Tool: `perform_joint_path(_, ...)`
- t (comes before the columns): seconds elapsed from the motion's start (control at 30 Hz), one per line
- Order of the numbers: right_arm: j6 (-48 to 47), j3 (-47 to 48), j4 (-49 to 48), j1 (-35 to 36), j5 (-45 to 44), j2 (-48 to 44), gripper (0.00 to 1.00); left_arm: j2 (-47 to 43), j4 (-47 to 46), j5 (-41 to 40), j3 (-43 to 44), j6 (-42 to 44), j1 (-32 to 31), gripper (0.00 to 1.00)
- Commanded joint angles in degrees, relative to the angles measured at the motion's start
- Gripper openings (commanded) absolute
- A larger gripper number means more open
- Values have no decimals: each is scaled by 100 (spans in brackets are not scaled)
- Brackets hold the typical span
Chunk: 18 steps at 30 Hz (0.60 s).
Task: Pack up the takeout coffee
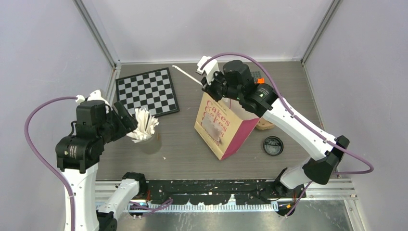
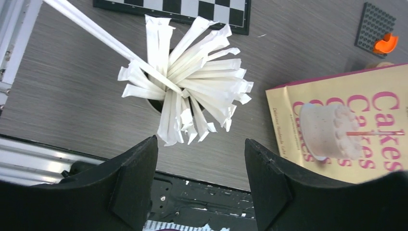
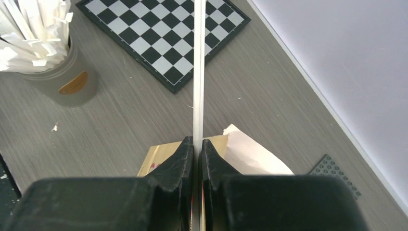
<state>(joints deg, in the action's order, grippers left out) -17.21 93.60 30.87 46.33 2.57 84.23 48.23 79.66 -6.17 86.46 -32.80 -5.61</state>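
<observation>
Above bag [image 1: 223,127], right tool [image 3: 197,144] clamped on white stick [image 3: 198,72], left tool [image 2: 201,142] apart over stick cup [image 2: 187,91]

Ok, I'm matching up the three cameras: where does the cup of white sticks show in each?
Top external: cup of white sticks left of centre.
Left wrist: the cup at centre, seen from above.
Right wrist: the cup in the top-left corner.
Shared landmark: the chessboard, in all three.
</observation>
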Motion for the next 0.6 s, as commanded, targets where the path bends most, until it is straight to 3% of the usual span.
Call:
perform_joint_path(0.0, 286, -156, -475, 67, 319, -243, 12, 139, -477, 292, 208, -177, 15, 68)
perform_joint_path(0.2, 519, -425, -536, 353, 301, -359, 12, 151, -692, 335, 253, -206, 16, 68)
perform_joint_path(0.3, 633, -480, -617, 482, 371, -359, 12, 188, -1235, 838, 207, -288, 17, 69)
perform_joint_path(0.47, 783, -584, -854, 645, 298, -362, 12, 389, -2577, 1874, -6, -1392, 16, 69)
perform_joint_path(0.57, 859, -698, -1025, 699, 289, -409, 13, 342, -4072, 2386, -634, -2326, 16, 69)
